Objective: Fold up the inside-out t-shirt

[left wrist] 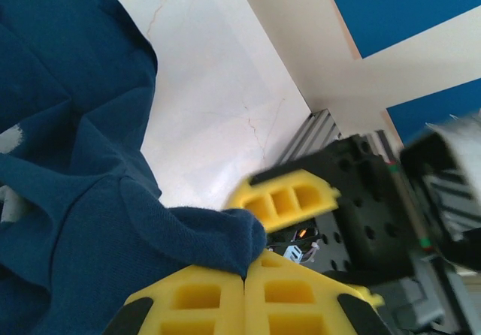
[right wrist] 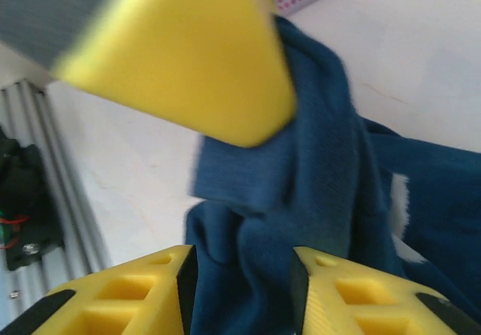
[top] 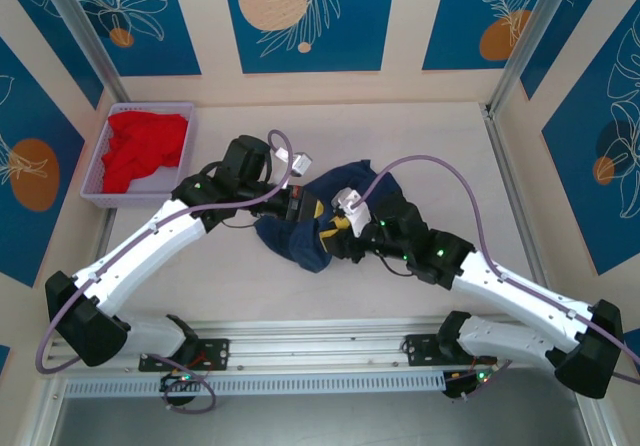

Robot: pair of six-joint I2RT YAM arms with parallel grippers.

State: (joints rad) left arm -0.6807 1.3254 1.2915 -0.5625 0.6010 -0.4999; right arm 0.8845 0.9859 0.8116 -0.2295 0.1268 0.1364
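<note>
The navy inside-out t-shirt [top: 296, 243] lies crumpled in the middle of the table, with a pale patch showing among its folds [right wrist: 400, 200]. My left gripper [top: 322, 224] is shut on a bunched fold of the shirt [left wrist: 218, 237], the cloth pinched at the tips of its yellow fingers [left wrist: 188, 301]. My right gripper [top: 343, 234] is right beside it, its jaws open on either side of loose blue cloth [right wrist: 301, 200] without pressing it. One of its yellow fingers [left wrist: 285, 200] shows close above the left gripper's tips.
A lavender basket [top: 110, 198] holding a red garment [top: 145, 146] stands at the back left. An aluminium rail [top: 320, 351] runs along the near edge. Bare pale tabletop [top: 450, 146] lies behind and to the right of the shirt.
</note>
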